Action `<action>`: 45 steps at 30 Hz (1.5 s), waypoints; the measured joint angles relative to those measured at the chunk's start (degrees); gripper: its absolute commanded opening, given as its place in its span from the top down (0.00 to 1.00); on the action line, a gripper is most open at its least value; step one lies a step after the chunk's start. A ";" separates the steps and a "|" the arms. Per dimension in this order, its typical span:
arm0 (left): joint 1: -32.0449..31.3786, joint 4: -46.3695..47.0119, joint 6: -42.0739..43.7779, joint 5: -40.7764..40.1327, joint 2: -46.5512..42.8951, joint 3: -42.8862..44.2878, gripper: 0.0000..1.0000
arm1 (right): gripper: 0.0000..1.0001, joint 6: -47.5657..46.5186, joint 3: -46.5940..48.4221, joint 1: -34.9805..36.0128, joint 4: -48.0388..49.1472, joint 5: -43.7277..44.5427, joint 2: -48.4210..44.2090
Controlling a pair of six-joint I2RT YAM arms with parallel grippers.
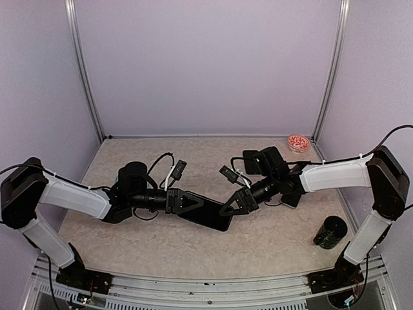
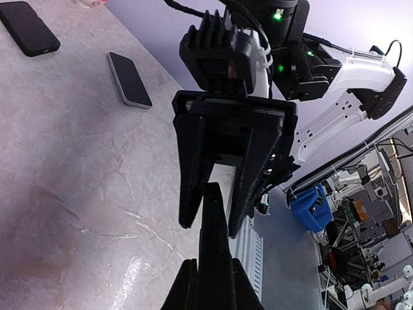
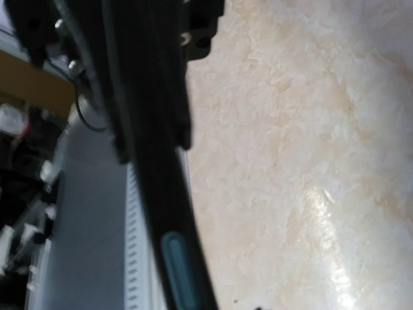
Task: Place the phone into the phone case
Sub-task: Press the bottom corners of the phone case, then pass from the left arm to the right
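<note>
Phone case point(image 1: 213, 218) sits btwn both claws, L claw point(image 1: 199, 205) clamped on one end & R claw point(image 1: 226, 209) opening at the other.

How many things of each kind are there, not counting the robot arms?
Flat dark phone-shaped slabs: 3 (one held slab in the left jaws, two lying slabs on the table)
Red-and-white round thing: 1
Black cylinder: 1
Total: 5
</note>
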 measured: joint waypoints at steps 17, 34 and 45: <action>0.15 -6.10 0.39 -0.22 0.24 1.95 1.00 | 0.00 -4.26 1.77 0.22 -4.76 13.99 -4.44; 0.26 -11.82 1.29 -0.52 2.45 6.12 1.00 | 0.00 -11.15 0.68 4.57 -6.95 32.94 -15.93; 0.24 -15.23 1.40 -0.57 6.58 10.95 1.00 | 0.01 -13.09 -0.24 6.88 -6.58 34.69 -17.35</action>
